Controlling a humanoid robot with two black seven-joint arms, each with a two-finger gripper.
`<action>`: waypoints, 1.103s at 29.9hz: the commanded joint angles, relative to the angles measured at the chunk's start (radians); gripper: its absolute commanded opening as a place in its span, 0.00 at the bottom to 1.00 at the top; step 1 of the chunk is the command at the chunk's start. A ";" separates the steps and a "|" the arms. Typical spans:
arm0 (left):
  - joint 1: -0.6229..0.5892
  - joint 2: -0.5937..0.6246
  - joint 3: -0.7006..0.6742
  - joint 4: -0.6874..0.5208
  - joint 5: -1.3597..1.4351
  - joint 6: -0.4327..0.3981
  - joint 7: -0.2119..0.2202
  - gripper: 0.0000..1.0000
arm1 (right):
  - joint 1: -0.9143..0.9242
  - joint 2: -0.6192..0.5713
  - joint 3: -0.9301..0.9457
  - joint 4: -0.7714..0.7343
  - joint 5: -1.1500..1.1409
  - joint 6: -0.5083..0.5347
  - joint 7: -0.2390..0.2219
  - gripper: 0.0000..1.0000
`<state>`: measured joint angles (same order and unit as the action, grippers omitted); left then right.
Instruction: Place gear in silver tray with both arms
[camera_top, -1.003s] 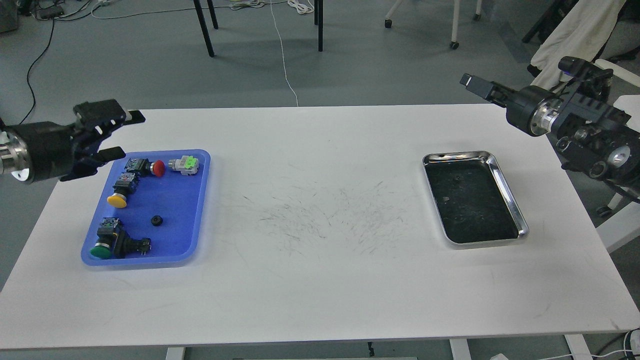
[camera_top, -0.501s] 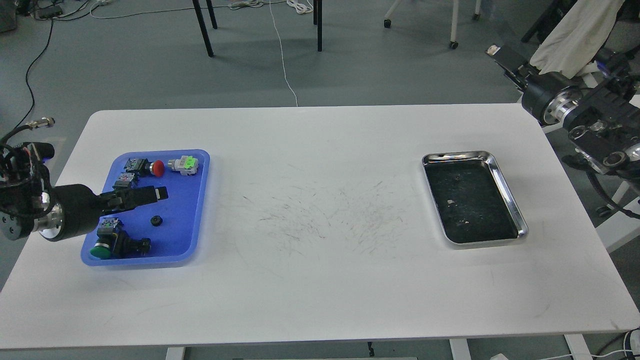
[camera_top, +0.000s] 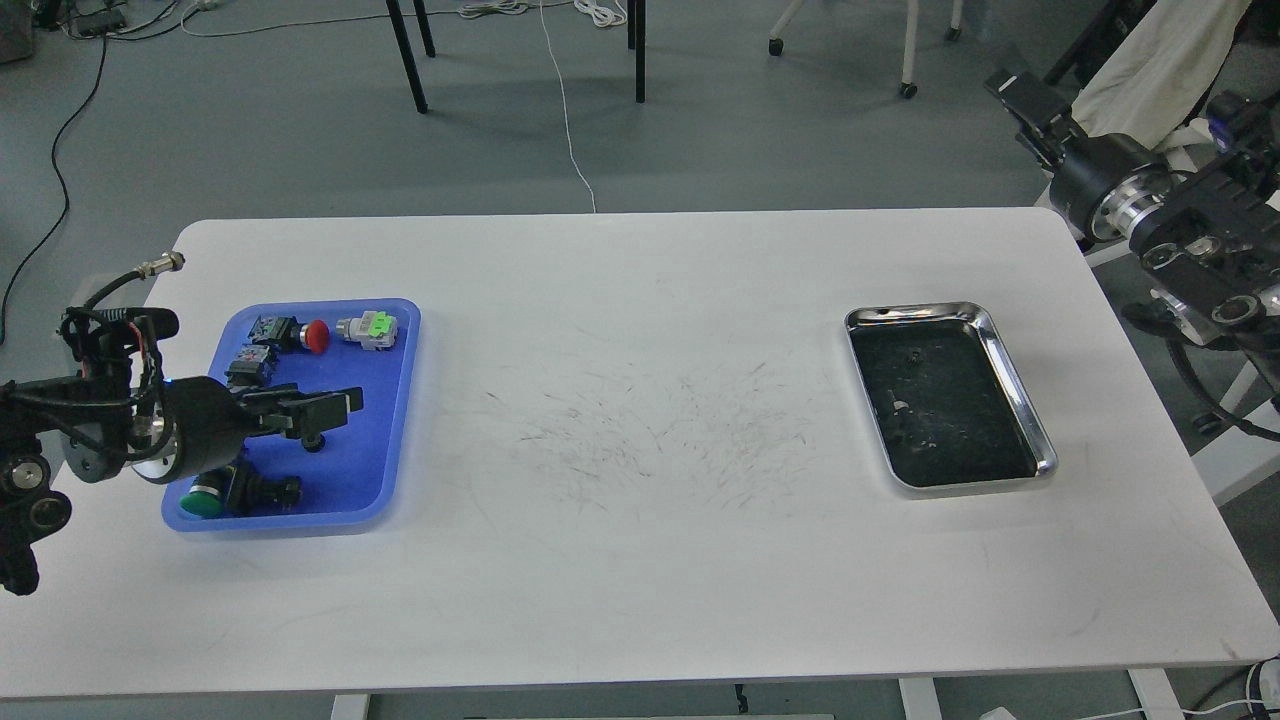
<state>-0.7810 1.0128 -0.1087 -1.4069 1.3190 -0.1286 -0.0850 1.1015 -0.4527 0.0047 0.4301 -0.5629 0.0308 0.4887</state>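
The gear (camera_top: 315, 442) is a small black toothed ring lying in the blue tray (camera_top: 375, 455) at the left. My left gripper (camera_top: 335, 412) hovers low over the blue tray, its fingers just above and behind the gear, partly hiding it; the fingers look parted and hold nothing. The silver tray (camera_top: 1020, 395) lies at the right of the table, with only small specks on its dark bottom. My right gripper (camera_top: 1020, 95) is raised beyond the table's far right corner, far from both trays; its fingers cannot be told apart.
The blue tray also holds push-button switches: a red one (camera_top: 316, 336), a green-and-white one (camera_top: 368, 329), a yellow one mostly hidden by my left arm, and a green one (camera_top: 203, 502). Chair legs and cables lie on the floor behind the table.
My left gripper has come down from the table's far left edge to above the blue tray but has not yet reached the gear. My right arm has swung back and right, off the table.
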 joint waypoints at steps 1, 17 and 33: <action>0.003 -0.016 0.007 0.028 -0.023 0.015 0.004 0.84 | 0.000 0.000 -0.002 0.001 0.000 0.000 0.000 0.90; 0.011 -0.049 0.075 0.121 0.130 0.034 -0.101 0.96 | 0.001 0.000 -0.002 0.006 0.000 0.000 0.000 0.90; 0.040 -0.166 0.075 0.278 0.263 0.063 -0.130 0.90 | -0.005 -0.024 -0.002 0.010 0.000 0.000 0.000 0.90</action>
<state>-0.7506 0.8570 -0.0318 -1.1678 1.5676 -0.0809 -0.2041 1.0986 -0.4774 0.0015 0.4392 -0.5629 0.0306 0.4887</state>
